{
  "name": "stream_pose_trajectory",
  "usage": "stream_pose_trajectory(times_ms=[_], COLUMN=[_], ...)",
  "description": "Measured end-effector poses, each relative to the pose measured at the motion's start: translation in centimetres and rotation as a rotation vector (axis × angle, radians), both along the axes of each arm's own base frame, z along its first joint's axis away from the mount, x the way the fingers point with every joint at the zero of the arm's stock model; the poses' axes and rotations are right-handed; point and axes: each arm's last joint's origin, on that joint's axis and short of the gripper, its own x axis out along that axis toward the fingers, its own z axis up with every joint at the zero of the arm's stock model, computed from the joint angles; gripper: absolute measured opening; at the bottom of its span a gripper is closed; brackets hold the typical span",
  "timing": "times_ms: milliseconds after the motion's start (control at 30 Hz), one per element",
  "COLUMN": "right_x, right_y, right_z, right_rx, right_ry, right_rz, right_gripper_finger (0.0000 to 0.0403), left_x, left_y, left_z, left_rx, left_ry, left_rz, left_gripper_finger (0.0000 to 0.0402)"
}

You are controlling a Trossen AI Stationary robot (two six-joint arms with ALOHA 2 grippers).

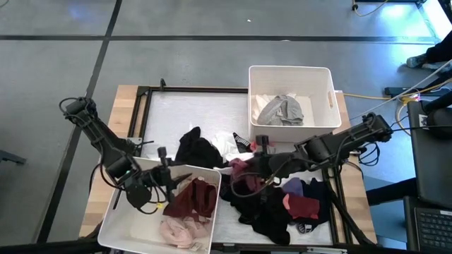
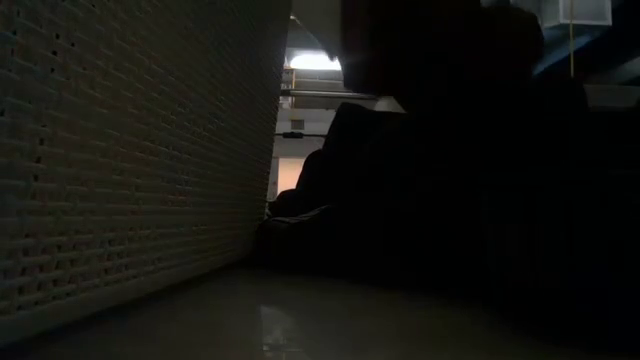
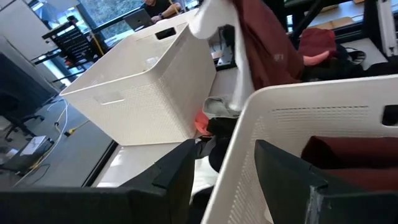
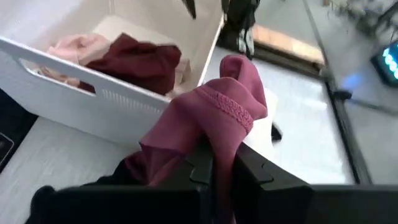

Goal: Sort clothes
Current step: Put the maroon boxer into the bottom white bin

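The right gripper (image 4: 222, 163) is pinched tight on a pink garment (image 4: 208, 118), holding it above the pile of dark clothes (image 1: 272, 208) on the counter (image 1: 191, 113), just beside the near bin (image 1: 113, 222). The left gripper (image 3: 224, 165) stands part open, its fingers straddling that bin's wall, with maroon and pale pink garments (image 1: 192, 208) inside. A grey garment (image 1: 281, 109) lies in the far bin (image 1: 325, 77).
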Motion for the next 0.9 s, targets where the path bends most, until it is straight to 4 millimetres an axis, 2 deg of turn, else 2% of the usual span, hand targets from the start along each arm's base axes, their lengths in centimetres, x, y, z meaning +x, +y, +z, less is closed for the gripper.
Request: stream_pose_trajectory(times_ms=[167, 333, 467, 567, 733, 800, 900], right_x=[-0.6, -1.4, -1.5, -1.1, -0.4, -0.3, -0.7], right_y=[-0.1, -0.3, -1.0, -2.1, -4.3, -4.8, -4.7], right_z=[-3.2, -7.6, -11.2, -12.8, -13.1, -12.2, -9.7], right_rx=[0.105, 0.207, 0.204, 0.173, 0.139, 0.148, 0.203], right_ry=[0.174, 0.322, 0.331, 0.279, 0.266, 0.311, 0.411], right_rz=[-0.081, -0.211, -0.284, -0.350, -0.395, -0.379, -0.340], right_gripper_finger=[0.0032, 0.0034, 0.0045, 0.0065, 0.0124, 0.0152, 0.0187], left_x=[0.2, 0.2, 0.2, 0.2, 0.2, 0.2, 0.2], left_y=[0.2, 0.2, 0.2, 0.2, 0.2, 0.2, 0.2], left_z=[0.0, 0.0, 0.0, 0.0, 0.0, 0.0, 0.0], left_rx=[-0.004, -0.004, -0.004, -0.004, -0.002, -0.003, -0.003], left_ry=[0.007, 0.007, 0.007, 0.007, 0.008, 0.008, 0.007], left_rz=[0.004, 0.003, 0.004, 0.004, 0.003, 0.003, 0.003], left_gripper_finger=[0.0156, 0.0156, 0.0156, 0.0156, 0.0156, 0.0156, 0.0156])
